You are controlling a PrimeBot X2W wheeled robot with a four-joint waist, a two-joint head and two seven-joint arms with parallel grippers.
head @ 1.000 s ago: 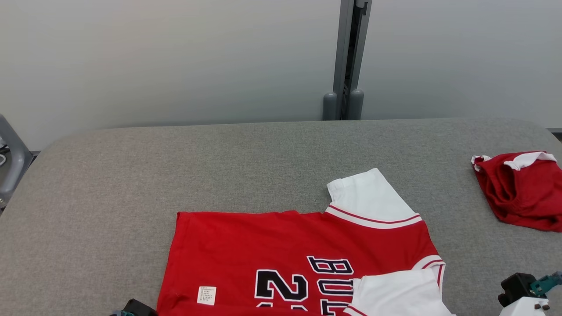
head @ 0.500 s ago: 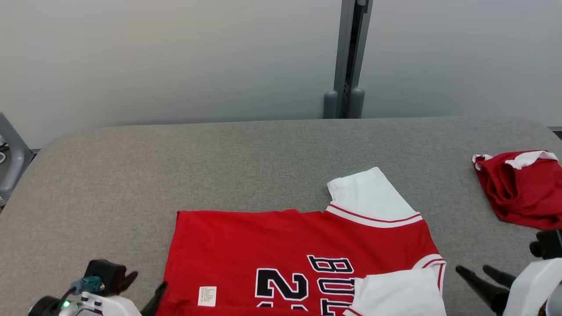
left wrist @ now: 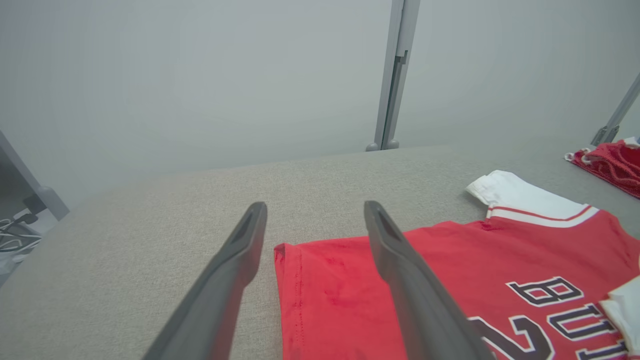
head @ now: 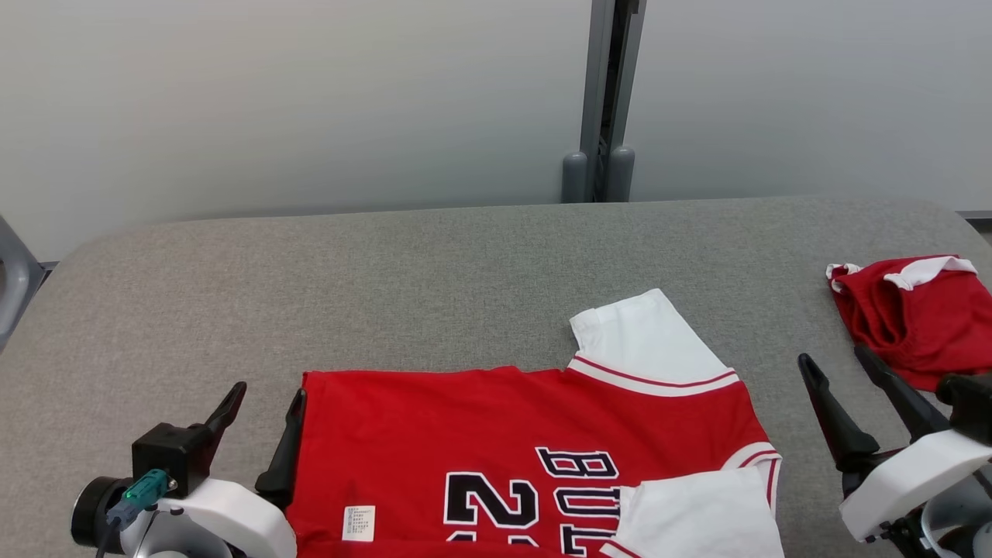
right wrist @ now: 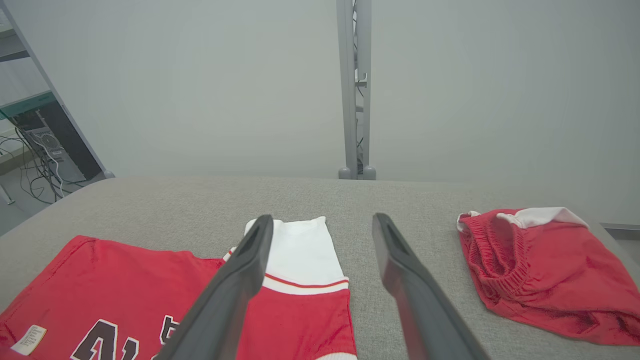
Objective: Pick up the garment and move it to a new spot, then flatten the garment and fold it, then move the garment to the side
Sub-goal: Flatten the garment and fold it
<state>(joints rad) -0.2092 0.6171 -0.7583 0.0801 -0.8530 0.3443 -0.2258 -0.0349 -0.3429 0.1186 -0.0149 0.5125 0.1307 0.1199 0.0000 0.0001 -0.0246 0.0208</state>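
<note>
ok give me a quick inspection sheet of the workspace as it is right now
surface: grey fabric-covered table, rounded corners
job's things: red jersey spread flat, near white sleeve folded onto it
clutter: red shorts bunched at the table's right
end effectors: left end effector open at the jersey's left edge; right end effector open between jersey and shorts; both empty
cables: loose cables off the table's left end
surroundings: pale wall, grey post behind the table

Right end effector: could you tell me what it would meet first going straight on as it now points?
Probably the pale wall or grey post behind the table, beyond the white sleeve and the red shorts; the right end effector clears both, though depth is unclear.
</note>
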